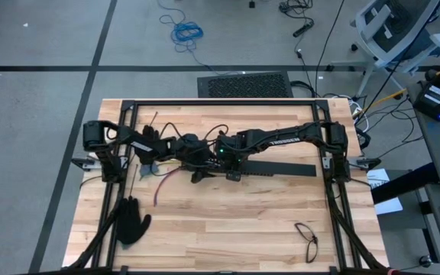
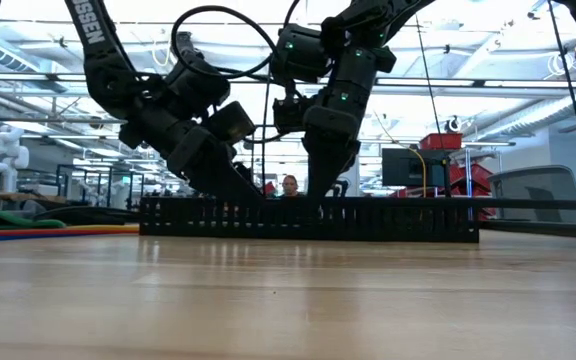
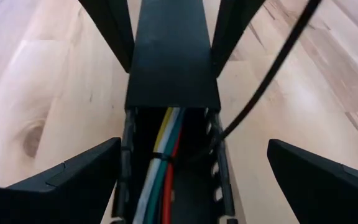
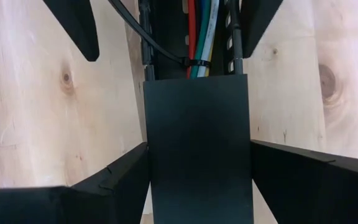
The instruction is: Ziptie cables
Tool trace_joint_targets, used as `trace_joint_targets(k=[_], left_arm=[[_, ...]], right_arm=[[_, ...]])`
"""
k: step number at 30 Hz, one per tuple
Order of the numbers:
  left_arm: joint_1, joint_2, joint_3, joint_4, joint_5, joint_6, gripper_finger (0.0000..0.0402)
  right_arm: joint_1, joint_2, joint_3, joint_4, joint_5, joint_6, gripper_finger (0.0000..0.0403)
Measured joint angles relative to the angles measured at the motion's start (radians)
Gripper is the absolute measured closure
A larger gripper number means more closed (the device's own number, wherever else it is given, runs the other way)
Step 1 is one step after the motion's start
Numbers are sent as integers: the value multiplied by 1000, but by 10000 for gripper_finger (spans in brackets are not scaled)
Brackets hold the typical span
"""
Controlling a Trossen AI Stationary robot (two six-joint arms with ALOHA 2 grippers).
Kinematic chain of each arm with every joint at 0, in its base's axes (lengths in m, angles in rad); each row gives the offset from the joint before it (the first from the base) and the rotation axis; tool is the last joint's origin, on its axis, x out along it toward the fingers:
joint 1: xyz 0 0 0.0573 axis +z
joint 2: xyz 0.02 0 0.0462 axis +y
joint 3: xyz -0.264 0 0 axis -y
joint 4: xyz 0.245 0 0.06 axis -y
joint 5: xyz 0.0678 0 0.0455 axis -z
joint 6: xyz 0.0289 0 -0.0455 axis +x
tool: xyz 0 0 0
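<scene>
Near the middle of the pale wooden table [image 1: 228, 221], a long black slotted plastic channel [image 4: 197, 155] holds the bundled red, green, white and yellow cables [image 3: 163, 168], cinched by a thin dark ziptie [image 4: 194, 64]. Both grippers straddle it: the left gripper [image 3: 191, 180] spread wide, touching nothing; the right gripper [image 4: 197, 180] pressed against the channel's flat black cover.

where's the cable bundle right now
The cables lie inside the black slotted duct near the table's middle, cinched by a ziptie just past the duct's flat cover, between both arms.
</scene>
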Motion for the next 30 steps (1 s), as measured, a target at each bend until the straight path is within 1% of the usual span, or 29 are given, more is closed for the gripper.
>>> trace_joint_targets(k=[4, 6, 13, 18, 22, 30], left_arm=[[0, 3, 1, 1, -13, 0, 5], [0, 3, 1, 2, -37, 0, 11], [1, 3, 1, 18, -57, 0, 64], [2, 3, -18, 15, -74, 1, 88], [11, 3, -33, 19, -75, 1, 95], [19, 4, -34, 56, -74, -1, 96]], right_arm=[[0, 1, 0, 12, 1, -9, 156], [0, 1, 0, 16, 1, -13, 156], [0, 1, 0, 16, 1, -12, 156], [0, 1, 0, 16, 1, -12, 156], [0, 1, 0, 15, 1, -12, 156], [0, 1, 0, 15, 2, -11, 156]])
